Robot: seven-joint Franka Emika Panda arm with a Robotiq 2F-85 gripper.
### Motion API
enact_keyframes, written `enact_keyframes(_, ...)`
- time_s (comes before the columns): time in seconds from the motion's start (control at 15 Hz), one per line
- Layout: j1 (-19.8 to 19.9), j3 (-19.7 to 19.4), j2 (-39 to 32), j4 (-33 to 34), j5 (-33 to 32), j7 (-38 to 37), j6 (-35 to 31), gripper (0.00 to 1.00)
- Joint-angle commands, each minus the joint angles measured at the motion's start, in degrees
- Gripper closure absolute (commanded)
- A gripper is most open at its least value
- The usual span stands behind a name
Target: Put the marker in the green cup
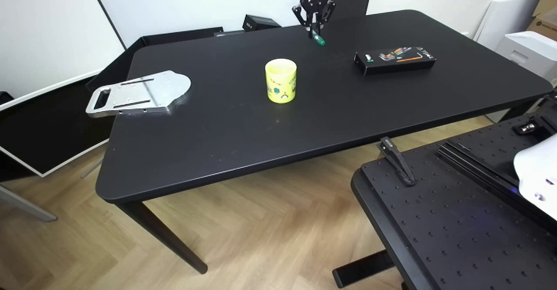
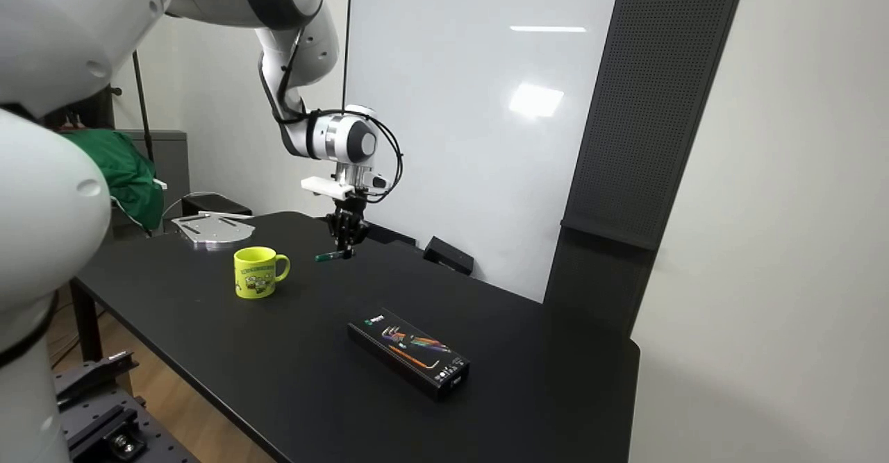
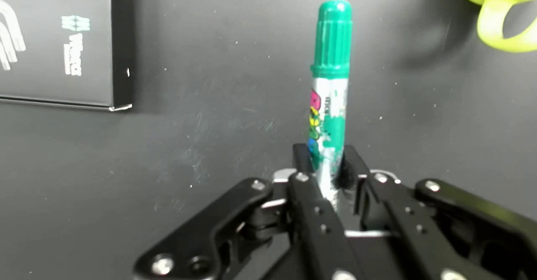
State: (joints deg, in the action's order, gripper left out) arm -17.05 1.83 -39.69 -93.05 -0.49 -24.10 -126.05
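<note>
Pinching the marker (image 3: 329, 97) near one end, the gripper (image 3: 328, 160) hangs over the table (image 1: 209, 142), its fingers (image 3: 302, 156) pressed on both sides of the barrel (image 3: 329, 120); the green cap (image 3: 334, 38) projects free, as the wrist view shows. In both exterior views the marker appears raised off the table and lies nearer level than upright, well apart from the cup (image 1: 280, 82), which stands upright, mouth up. The box (image 2: 410, 352) lies aside, with no evident part. The grasp is judged complete; the step in hand is the transfer, with placement not yet done. Next, the gripper should travel to the cup, high enough for the cap to clear the rim and the handle (image 3: 491, 26), and centre the marker over the mouth. Because the marker lies so flat, a tilt of the gripper, cap downward, would probably be needed before release; otherwise it may rest across the rim.
</note>
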Motion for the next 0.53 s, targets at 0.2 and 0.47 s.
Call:
enact_keyframes(0.2,2.1,2.9,3.1,-0.4,2.9,5.6,9.2,0.95)
enact_keyframes(0.47,1.9,4.0,3.1,-1.7,3.8,6.9,6.6,0.95)
